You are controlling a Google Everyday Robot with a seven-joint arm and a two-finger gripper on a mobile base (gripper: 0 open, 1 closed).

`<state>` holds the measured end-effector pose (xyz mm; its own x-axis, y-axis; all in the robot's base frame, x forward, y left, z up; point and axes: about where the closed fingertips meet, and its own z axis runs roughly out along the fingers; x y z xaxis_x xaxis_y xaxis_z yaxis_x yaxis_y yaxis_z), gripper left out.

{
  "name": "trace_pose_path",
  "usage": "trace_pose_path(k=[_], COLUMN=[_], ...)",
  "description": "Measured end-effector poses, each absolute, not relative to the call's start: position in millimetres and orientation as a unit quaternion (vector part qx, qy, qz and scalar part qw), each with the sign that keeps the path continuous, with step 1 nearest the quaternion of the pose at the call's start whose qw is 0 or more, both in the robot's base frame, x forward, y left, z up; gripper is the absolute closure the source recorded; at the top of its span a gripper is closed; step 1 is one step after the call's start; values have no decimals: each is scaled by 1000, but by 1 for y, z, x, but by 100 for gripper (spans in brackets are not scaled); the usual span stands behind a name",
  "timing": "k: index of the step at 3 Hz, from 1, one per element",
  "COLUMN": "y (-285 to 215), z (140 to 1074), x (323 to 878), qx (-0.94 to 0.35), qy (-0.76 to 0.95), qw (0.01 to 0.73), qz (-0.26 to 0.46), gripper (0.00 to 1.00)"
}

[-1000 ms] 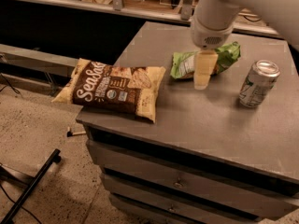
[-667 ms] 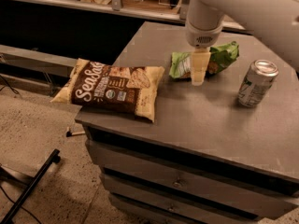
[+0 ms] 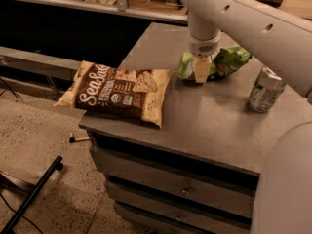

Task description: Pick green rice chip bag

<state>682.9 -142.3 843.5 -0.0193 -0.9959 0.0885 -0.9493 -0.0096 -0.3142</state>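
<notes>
The green rice chip bag [image 3: 232, 59] lies crumpled at the back of the grey cabinet top [image 3: 204, 123], with its left end showing at the other side of the gripper. My gripper [image 3: 202, 71] hangs at a slight tilt from the white arm and is low over the bag's left half, at or touching its front edge. The gripper hides the middle of the bag.
A larger brown-and-cream chip bag [image 3: 117, 91] lies on the cabinet's left part, overhanging the left edge. A silver drink can [image 3: 264, 88] stands right of the green bag. Drawers [image 3: 180, 191] are below. The white arm fills the right side of the view.
The gripper has shifted a little to the left across the green bag. The arm now covers more of the right side of the view. The bags and the can have not moved.
</notes>
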Motion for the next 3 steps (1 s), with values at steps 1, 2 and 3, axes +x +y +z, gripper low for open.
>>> trace_pose_path(k=[1,2,3], y=[-142,-132,-120], z=[845,854,886], x=[684,681,675], qx=[-699,-721,-746], qy=[696,674,636], qw=[80,97,133], qz=[-142,-129,-147], gripper=[74,97,100])
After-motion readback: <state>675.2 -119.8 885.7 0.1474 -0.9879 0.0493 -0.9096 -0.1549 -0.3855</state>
